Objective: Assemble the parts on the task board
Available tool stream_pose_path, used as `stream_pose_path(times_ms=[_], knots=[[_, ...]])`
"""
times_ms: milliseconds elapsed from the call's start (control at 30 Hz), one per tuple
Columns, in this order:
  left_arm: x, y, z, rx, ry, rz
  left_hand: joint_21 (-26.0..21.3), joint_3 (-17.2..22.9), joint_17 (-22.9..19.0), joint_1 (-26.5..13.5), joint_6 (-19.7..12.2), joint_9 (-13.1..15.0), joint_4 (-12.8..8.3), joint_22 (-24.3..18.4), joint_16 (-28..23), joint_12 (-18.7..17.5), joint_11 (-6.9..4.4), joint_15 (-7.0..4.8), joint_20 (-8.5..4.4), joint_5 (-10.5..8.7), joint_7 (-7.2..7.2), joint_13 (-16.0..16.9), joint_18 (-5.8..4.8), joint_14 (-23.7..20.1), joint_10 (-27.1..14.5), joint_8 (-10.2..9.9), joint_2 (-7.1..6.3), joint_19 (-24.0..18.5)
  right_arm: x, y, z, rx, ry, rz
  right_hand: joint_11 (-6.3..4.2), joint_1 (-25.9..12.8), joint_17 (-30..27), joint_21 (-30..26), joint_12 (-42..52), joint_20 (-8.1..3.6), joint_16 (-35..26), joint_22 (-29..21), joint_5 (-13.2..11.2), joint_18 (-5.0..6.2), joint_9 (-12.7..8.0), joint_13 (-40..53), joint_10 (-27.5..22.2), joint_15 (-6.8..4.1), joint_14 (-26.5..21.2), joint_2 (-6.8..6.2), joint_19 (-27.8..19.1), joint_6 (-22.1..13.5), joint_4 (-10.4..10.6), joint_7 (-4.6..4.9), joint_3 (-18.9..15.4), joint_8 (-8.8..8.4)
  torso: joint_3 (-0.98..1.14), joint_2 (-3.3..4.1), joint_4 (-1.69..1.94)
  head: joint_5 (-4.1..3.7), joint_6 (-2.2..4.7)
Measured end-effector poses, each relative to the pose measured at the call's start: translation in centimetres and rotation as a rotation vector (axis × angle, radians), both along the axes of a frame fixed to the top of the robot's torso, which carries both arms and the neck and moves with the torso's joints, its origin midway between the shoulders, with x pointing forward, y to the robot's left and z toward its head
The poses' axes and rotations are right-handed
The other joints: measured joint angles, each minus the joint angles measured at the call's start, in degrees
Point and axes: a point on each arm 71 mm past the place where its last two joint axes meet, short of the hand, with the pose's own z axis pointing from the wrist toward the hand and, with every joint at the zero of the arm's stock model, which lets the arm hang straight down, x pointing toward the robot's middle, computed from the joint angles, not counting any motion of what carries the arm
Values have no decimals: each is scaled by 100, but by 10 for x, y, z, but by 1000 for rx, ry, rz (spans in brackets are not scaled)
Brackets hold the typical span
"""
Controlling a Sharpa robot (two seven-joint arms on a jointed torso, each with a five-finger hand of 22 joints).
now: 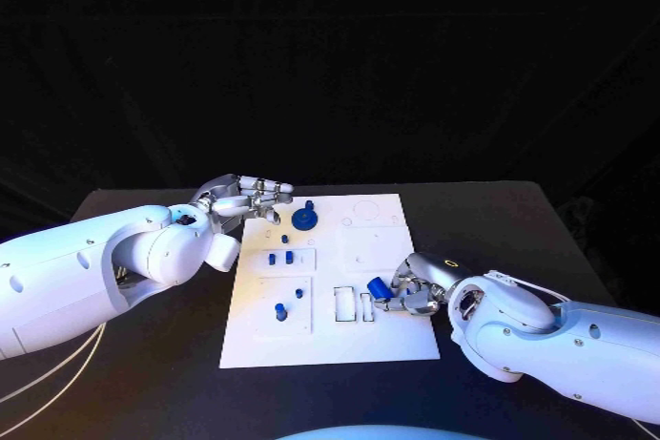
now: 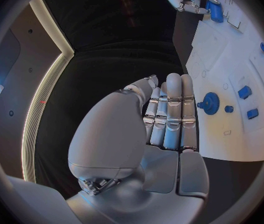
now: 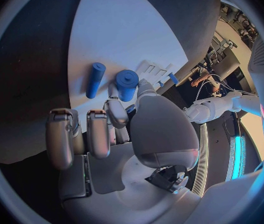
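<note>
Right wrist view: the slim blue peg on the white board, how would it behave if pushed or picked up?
The slim blue peg looks round and appears to lie on its side on the task board, so a sideways nudge would probably roll it. It seems rigid and light. Its smooth surface might slip between fingers.

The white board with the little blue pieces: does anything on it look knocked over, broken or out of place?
Nothing looks broken or spilled. The task board lies flat, with a blue gear at its far end and small blue parts standing in it. A loose blue rod lies on its side beside the right hand, which holds a blue cylinder.
</note>
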Motion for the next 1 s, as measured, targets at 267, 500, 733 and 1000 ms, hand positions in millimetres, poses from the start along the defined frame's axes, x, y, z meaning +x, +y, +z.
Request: stream_pose_path(times_ms=[267, 500, 733, 1000], knots=[[0, -1, 0, -5, 7, -4, 0, 0, -5, -23, 0, 0, 0, -7, 0, 0, 0, 0, 0, 0, 0, 0, 0, 0, 0, 0, 23, 0, 4, 5, 1, -14, -4, 16, -18, 309, 0, 0, -34, 0, 0, 0, 260, 0, 53, 22, -18, 0, 0, -60, 0, -51, -113, 51, -83, -46, -1, -4, 3, -24, 11], [0, -2, 1, 5, -12, -5, 0, 0, -14, -23, 0, 1, 0, -13, 0, 43, 0, 0, 0, 0, 0, 0, 0, 0, 0, 0, 23, 0, 4, 8, 3, -21, -14, 30, -67, 789, -1, 67, 57, 0, 15, -1, 309, 0, 109, 202, 32, -43, 1, 14, 0, 8, -264, -10, -5, -23, -2, -9, 7, -10, 38], [0, -2, 2, 15, -31, -1, 1, 0, -14, -23, 0, 1, 0, -13, 0, 43, 0, 0, 0, 0, 0, 0, 0, 0, 0, 0, 23, 0, 2, 5, 4, -6, -23, 14, -115, 888, -1, 246, 360, -45, 104, -1, 566, 1, 181, 526, 222, -84, 0, -54, 3, 42, -190, 22, 69, 21, -1, -5, -3, 18, 69], [1, -2, 2, 20, -44, 2, 1, 1, -13, -22, 0, 1, -1, -13, 0, 43, 0, 0, 0, 0, 0, 0, 0, 0, 0, 0, 23, 0, 0, 5, 11, 41, -14, -17, -199, 892, -1, 378, 405, -85, 166, -2, 686, -67, 190, 608, 317, -125, -1, -58, 2, 63, -333, 40, 336, 14, 3, -3, -1, 28, 83]])
